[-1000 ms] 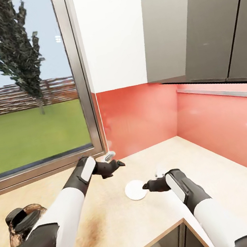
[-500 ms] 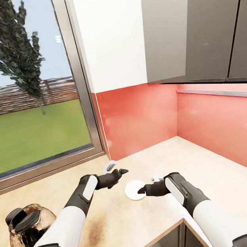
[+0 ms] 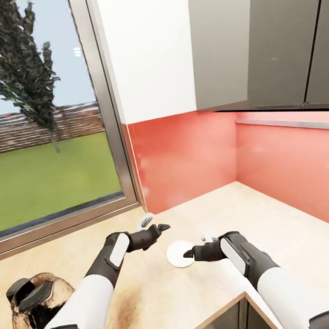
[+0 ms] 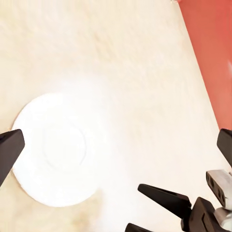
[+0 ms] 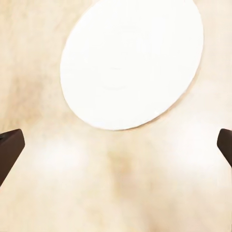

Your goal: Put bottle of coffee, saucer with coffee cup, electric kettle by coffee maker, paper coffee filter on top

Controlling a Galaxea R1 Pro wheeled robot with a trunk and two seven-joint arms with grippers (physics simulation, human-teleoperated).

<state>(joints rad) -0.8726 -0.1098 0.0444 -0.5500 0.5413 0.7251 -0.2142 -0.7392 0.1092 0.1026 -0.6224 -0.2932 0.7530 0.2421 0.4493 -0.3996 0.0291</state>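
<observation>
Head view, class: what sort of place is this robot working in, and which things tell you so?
Most likely a home kitchen. A light-wood countertop runs into a corner under a coral-red splashback, dark grey wall cabinets hang above, and a glass electric kettle and white saucer sit on the worktop.

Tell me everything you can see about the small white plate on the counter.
The saucer is a small, flat, round white plate with a faint ring marking a shallow centre well, visible in the left wrist view and the right wrist view. It looks like glazed ceramic. It lies level on the light-wood countertop, empty, between the two arms. The right pincer hovers at its edge; contact cannot be told.
</observation>
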